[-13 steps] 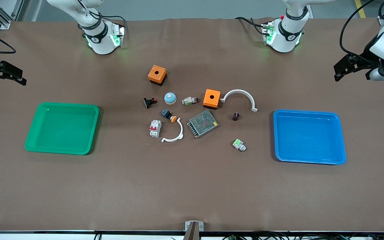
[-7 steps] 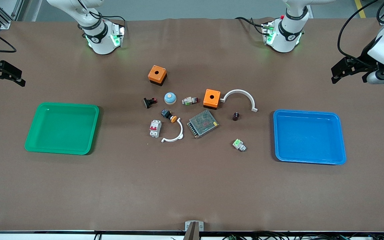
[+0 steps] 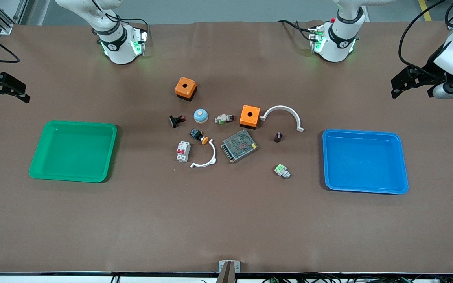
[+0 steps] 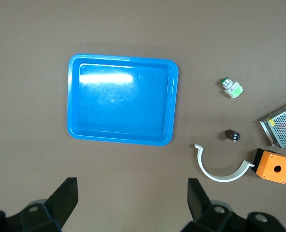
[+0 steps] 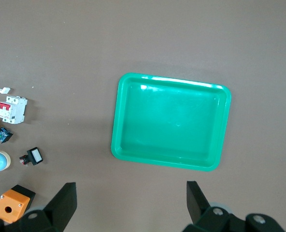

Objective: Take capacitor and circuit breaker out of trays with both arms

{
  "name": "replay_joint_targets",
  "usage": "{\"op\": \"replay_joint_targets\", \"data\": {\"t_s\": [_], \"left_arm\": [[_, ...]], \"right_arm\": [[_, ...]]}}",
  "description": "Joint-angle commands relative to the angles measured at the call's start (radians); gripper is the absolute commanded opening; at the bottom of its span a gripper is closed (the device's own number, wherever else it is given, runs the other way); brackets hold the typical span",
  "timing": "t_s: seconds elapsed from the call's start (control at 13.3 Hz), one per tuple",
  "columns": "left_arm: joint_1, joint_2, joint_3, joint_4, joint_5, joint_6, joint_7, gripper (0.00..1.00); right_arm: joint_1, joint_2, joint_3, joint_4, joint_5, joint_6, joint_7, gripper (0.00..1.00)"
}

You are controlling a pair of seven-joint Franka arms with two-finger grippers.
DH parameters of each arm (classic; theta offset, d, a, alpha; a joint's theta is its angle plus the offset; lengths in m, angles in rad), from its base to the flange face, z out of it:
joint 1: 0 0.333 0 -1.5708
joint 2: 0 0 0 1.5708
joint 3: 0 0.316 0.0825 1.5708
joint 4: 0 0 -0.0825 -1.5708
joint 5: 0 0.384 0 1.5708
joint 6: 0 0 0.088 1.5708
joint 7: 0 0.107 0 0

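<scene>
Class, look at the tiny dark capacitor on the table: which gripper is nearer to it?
Left. The left gripper hangs open past the blue tray, toward the capacitor's end; the right gripper hangs open past the green tray.

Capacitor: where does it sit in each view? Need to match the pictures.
Front view: the capacitor stands on the table between the metal mesh box and the blue tray, just nearer the camera than the large white arc.
Left wrist view: the capacitor lies beside the blue tray.
Right wrist view: not in it.
Shared landmark: the large white arc, next to the capacitor.
</scene>
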Motion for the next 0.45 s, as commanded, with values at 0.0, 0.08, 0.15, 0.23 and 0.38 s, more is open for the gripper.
{"op": "replay_joint_targets", "data": {"t_s": [0.0, 0.08, 0.15, 0.23, 0.38], "left_arm": [[0.001, 0.008, -0.002, 0.029, -0.015, -0.019, -0.023, 1.00], [-0.002, 0.010, -0.004, 0.038, -0.015, -0.044, -0.044, 1.00], [-0.005, 0.011, -0.005, 0.044, -0.014, -0.052, -0.078, 1.00], [0.000, 0.011, -0.014, 0.045, -0.014, -0.052, -0.087, 1.00], [0.000, 0.011, -0.016, 0.045, -0.009, -0.055, -0.087, 1.00]], "right_arm": [[0.004, -0.016, -0.001, -0.024, -0.005, 0.003, 0.051, 1.00], [0.005, -0.017, 0.000, -0.024, -0.004, -0.001, 0.052, 1.00], [0.007, -0.017, 0.000, -0.027, -0.004, -0.004, 0.052, 1.00], [0.007, -0.019, 0.000, -0.029, -0.002, -0.007, 0.051, 1.00], [0.007, -0.019, 0.000, -0.032, 0.002, -0.012, 0.052, 1.00]]}}
